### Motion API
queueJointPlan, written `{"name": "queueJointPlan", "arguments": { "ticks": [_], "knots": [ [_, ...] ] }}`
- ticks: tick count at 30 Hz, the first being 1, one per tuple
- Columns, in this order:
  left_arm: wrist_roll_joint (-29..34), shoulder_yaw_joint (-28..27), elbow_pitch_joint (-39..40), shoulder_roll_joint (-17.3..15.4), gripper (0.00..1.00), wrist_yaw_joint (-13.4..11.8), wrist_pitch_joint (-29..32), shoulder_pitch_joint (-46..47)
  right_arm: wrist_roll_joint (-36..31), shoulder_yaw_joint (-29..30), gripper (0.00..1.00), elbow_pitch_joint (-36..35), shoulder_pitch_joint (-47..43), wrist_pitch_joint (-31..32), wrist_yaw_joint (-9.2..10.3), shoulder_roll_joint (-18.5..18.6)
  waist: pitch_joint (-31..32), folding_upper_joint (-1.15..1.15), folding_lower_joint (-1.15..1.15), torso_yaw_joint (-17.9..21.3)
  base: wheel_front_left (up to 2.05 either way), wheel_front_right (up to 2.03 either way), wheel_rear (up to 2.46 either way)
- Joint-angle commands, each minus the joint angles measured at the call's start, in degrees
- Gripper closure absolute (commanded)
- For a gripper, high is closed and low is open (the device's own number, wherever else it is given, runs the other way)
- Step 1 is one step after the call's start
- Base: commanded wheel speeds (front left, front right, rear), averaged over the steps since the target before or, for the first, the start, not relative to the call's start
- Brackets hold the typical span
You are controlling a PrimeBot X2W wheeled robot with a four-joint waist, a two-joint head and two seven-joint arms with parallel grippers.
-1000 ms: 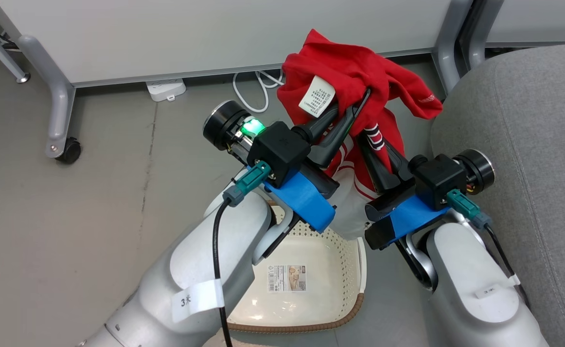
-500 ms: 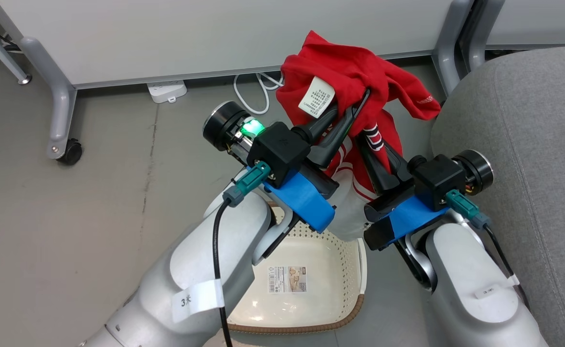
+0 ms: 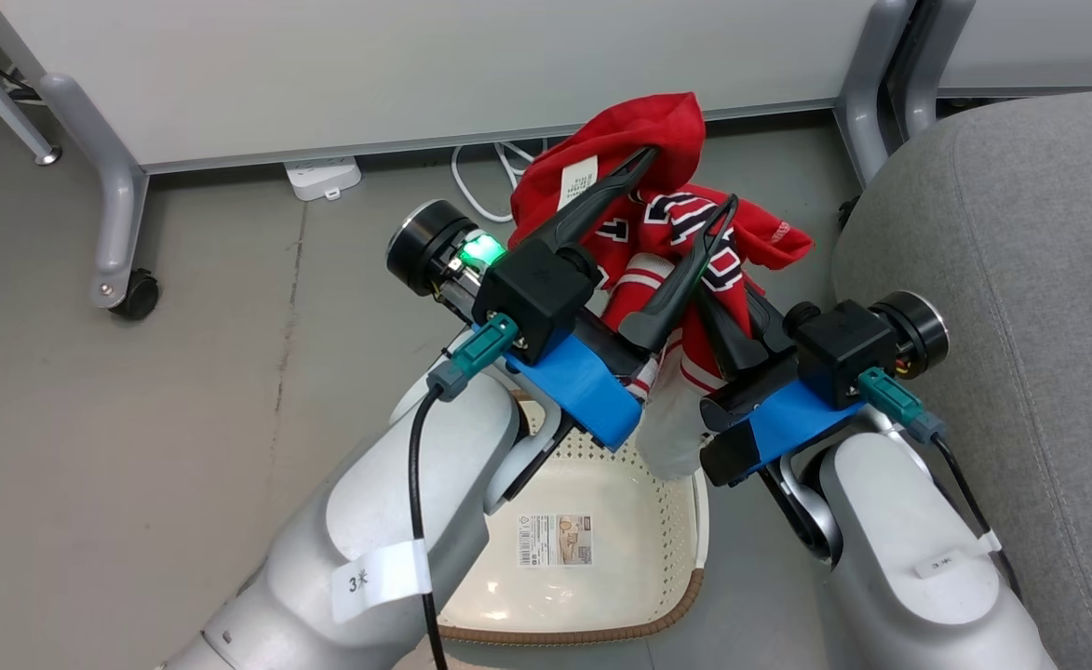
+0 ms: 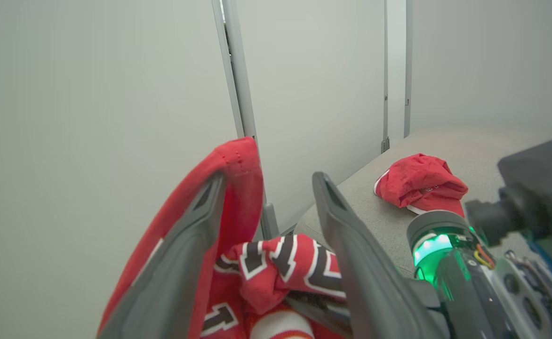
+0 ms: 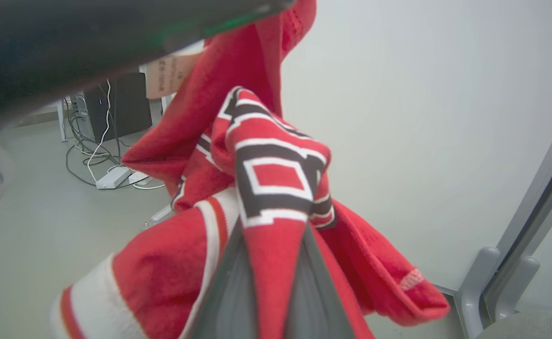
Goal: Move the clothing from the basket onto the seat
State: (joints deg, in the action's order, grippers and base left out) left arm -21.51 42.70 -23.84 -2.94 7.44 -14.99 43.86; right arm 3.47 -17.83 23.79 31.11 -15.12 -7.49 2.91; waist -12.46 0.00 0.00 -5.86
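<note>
Nearest, behind and below both sets of jaws: basket [image 3: 671,530], cream and perforated, brown-rimmed, on the grey floor, with a printed sticker [image 3: 555,538] on its bare bottom. Above its far edge: right gripper [image 3: 727,321], jaws pinched narrow on a fold of the clothing [image 3: 667,126], red cloth clamped between the two grey fingers and rising ahead of their tips. Just beside it, on its left: left gripper [image 3: 690,181], jaws spread wide and gripping nothing, red fabric draped over the outer face of one finger, a bunch of lettered jersey low in the gap near the finger roots. Clothing held clear of the basket, bunched around and ahead of both pairs of fingertips, white care label [image 3: 578,181] turned up beside the left jaws, red-and-white striped trim hanging below the right jaws. To the right of the right jaws: seat [image 3: 1020,233], light grey, apart from the held garment. Past the left fingertips, in the left wrist view: another red garment [image 4: 419,183], crumpled on that seat. Farther ahead of the jaws, on the floor: white cable [image 3: 476,177], power strip [image 3: 320,174], castor [image 3: 131,290] of a grey frame leg. Farthest: pale partition panel [image 3: 415,65].
</note>
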Motion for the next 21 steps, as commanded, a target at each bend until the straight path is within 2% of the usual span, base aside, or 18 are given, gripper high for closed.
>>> {"name": "queueJointPlan", "arguments": {
  "ticks": [1, 10, 21],
  "knots": [
    [0.35, -0.37, 0.08, 0.07, 0.0, 0.04, -0.29, 0.0, 0.32, 0.0, 1.0, 0.08, 0.0, -0.05, -0.01, -0.03, -0.09, 0.0, 0.0, 0.03, 0.0, 0.0, 0.0],
    [0.94, -0.75, -0.3, 0.07, 0.0, 0.04, -0.28, -0.1, 0.42, 0.87, 1.0, -0.5, 0.44, -0.05, -0.01, -0.03, -0.87, 0.0, 0.0, 1.11, 0.0, 0.0, 0.0],
    [1.89, 0.19, -1.4, -1.12, 0.0, 0.04, -0.24, -0.21, -0.4, 4.73, 1.0, -3.08, -0.5, -0.05, -0.01, 0.0, -2.98, 0.0, 0.0, 5.85, 0.0, 0.0, 0.0]
  ]
}}
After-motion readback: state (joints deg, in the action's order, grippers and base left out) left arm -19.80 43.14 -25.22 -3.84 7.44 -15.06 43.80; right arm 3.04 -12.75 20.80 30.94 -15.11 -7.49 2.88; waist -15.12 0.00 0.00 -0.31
